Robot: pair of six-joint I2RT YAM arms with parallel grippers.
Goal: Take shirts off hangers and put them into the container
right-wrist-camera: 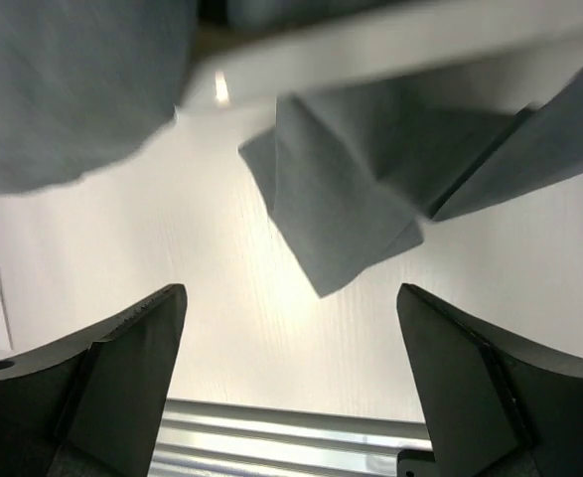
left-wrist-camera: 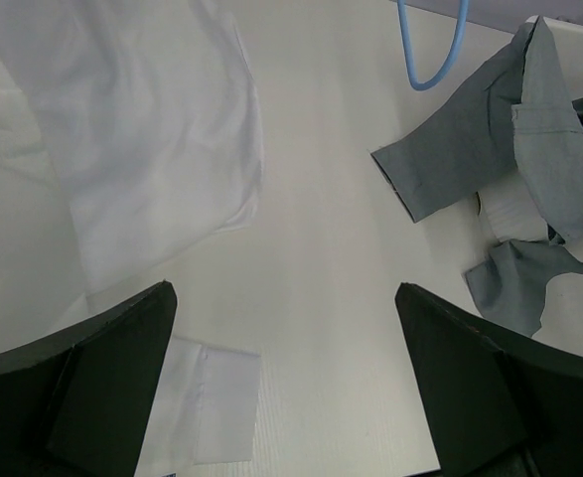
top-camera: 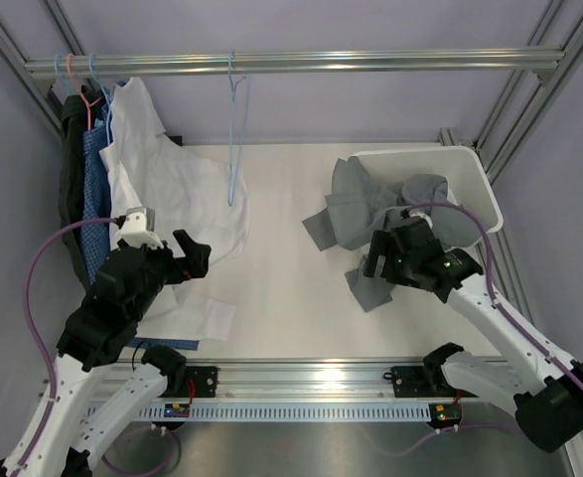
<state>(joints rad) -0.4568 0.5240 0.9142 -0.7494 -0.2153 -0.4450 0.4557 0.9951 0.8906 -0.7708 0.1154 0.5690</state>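
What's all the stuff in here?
grey shirt: one, grey, over the tub's rim and table
white shirt: one, white, hanging at left, hem on the table
checked shirt: one, blue, left of the white one
dark shirt: one, dark, hanging furthest left
empty hanger: one, light blue, mid-rail
other hangers: count unclear, light blue and pinkish-orange, rail's left end
tub: one, white, far right
rail: one, silver, across the top
table: one, white, underneath
left gripper: one, black, open, by white shirt
right gripper: one, black, open, by grey shirt
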